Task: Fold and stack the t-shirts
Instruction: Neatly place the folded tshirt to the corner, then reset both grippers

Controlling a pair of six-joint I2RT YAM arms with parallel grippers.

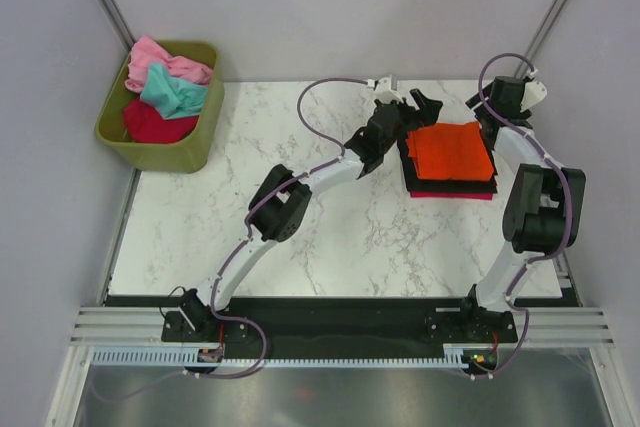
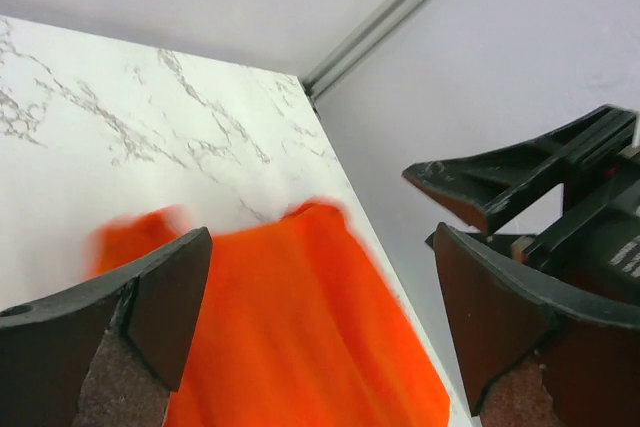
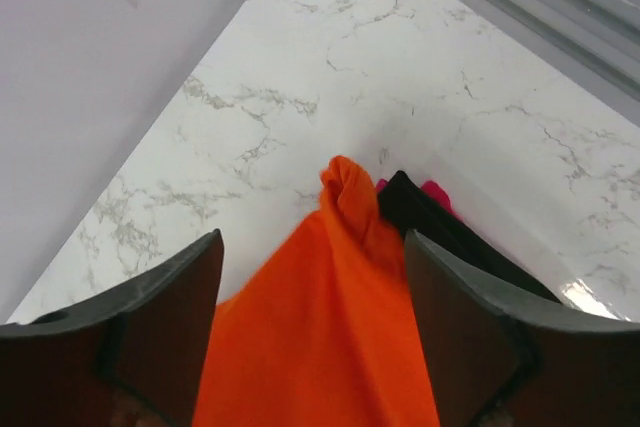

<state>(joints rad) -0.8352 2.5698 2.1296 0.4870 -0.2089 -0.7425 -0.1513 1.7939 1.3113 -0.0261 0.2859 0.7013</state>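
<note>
A folded bright orange t-shirt point(image 1: 452, 150) lies on top of a black t-shirt point(image 1: 450, 186) and a crimson one point(image 1: 450, 195), stacked at the table's back right. My left gripper point(image 1: 408, 102) is open and hovers at the stack's far left corner; in the left wrist view the orange cloth point(image 2: 290, 317) lies below its spread fingers point(image 2: 150, 297). My right gripper point(image 1: 486, 115) is open over the stack's far right corner; in the right wrist view, orange cloth point(image 3: 330, 347), black point(image 3: 440, 232) and crimson point(image 3: 435, 190) edges show. Pink point(image 1: 160, 59), teal point(image 1: 172, 92) and dark red point(image 1: 155, 125) shirts sit in the bin.
The olive-green bin point(image 1: 195, 152) stands off the table's back left corner. The white marble table point(image 1: 330, 237) ends close to the stack on the right. Grey walls stand behind and to both sides. The right gripper's fingers point(image 2: 520, 177) show in the left wrist view.
</note>
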